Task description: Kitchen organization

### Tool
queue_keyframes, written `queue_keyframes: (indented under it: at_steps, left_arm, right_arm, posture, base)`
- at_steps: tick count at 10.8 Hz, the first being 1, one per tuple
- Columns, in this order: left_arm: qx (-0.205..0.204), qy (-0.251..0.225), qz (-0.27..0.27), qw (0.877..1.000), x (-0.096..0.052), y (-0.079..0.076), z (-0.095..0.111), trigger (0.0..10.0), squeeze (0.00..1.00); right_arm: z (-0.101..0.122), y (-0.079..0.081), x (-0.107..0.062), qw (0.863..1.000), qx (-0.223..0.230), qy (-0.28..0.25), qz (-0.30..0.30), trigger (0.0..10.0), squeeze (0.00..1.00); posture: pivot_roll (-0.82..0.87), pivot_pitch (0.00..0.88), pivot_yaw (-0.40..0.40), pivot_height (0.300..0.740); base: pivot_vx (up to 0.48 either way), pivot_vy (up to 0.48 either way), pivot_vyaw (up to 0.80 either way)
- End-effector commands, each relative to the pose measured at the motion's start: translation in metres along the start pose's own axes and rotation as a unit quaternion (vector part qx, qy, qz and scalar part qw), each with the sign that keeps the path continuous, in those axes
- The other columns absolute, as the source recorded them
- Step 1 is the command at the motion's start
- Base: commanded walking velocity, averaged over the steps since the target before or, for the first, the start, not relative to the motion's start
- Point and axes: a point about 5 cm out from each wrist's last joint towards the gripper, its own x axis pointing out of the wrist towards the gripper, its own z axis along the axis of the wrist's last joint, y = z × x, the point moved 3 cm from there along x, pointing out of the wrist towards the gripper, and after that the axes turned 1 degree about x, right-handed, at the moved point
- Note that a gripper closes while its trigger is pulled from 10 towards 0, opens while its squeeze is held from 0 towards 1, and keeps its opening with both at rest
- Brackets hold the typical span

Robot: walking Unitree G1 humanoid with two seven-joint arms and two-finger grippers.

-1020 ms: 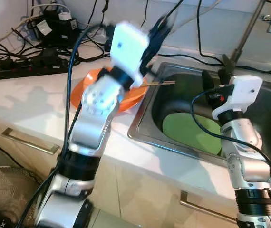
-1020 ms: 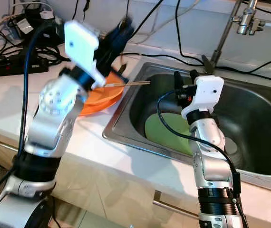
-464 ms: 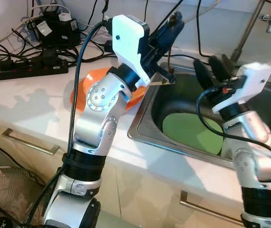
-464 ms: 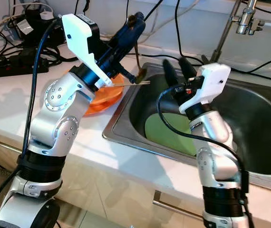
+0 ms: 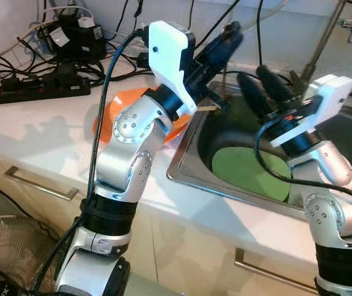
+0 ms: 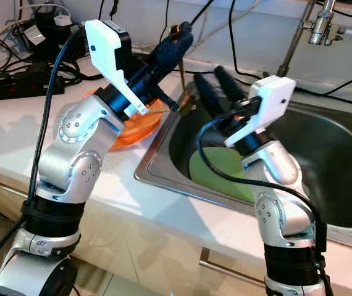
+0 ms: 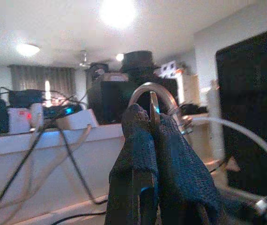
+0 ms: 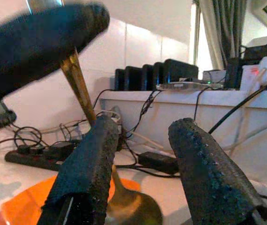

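Silver jointed arms, white wrist housings, black textured fingers.

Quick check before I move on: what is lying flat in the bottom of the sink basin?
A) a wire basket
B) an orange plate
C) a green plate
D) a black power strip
C: a green plate lies flat on the bottom of the sink, below the right gripper.

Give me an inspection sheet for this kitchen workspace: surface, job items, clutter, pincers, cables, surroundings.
Surface: white counter with a steel sink set in it.
Job's things: orange plate on the counter; green plate in the sink; spoon held aloft.
Clutter: black box and adapters at the counter's back left.
Pincers: left pincer shut on the spoon above the sink edge; right pincer open, near the spoon.
Cables: power strip and tangled leads at the counter's back.
Surroundings: faucet; cabinet handle below.
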Motion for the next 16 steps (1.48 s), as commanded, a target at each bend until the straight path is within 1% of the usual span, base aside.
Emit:
queue_keyframes:
  at_steps: [1,3,5,7,11,14,16]
  left_arm:
    - [-0.013,-0.020,-0.019,1.000,0.003,-0.005,0.012,10.0,0.00]
    - [-0.035,-0.031,-0.020,0.999,0.004,-0.003,0.017,10.0,0.00]
    - [-0.035,-0.031,-0.020,0.999,0.004,-0.003,0.017,10.0,0.00]
    - [-0.050,-0.022,-0.031,0.998,0.004,-0.006,0.014,10.0,0.00]
    - [-0.045,-0.004,-0.020,0.999,0.001,-0.001,0.008,10.0,0.00]
    - [-0.056,-0.004,-0.028,0.998,0.003,-0.005,0.008,10.0,0.00]
    - [-0.066,-0.001,-0.033,0.997,0.002,-0.008,0.007,10.0,0.00]
  right_arm:
    - [0.006,0.004,-0.001,1.000,-0.001,-0.008,0.013,10.0,0.00]
    - [0.004,0.007,-0.001,1.000,-0.002,-0.002,0.020,10.0,0.00]
    - [0.004,0.007,-0.001,1.000,-0.002,-0.002,0.020,10.0,0.00]
    - [0.002,0.011,-0.002,1.000,0.001,0.000,0.030,10.0,0.00]
    - [0.004,0.018,-0.005,0.998,0.024,-0.002,0.063,10.0,0.00]
    - [-0.003,0.026,-0.006,0.996,0.027,0.012,0.078,10.0,0.00]
    - [-0.009,0.024,-0.006,0.997,0.021,0.025,0.073,10.0,0.00]
  posture:
    - [0.17,0.020,0.023,0.740]
    - [0.17,0.021,0.028,0.740]
    - [0.17,0.021,0.028,0.740]
    - [0.17,0.019,0.035,0.740]
    - [0.17,0.019,0.035,0.740]
    - [0.17,0.021,0.033,0.740]
    - [0.17,0.019,0.030,0.740]
  base:
    - [0.000,0.000,0.00]
    - [0.000,0.000,0.00]
    - [0.000,0.000,0.00]
    - [0.000,0.000,0.00]
    - [0.000,0.000,0.00]
    - [0.000,0.000,0.00]
    - [0.000,0.000,0.00]
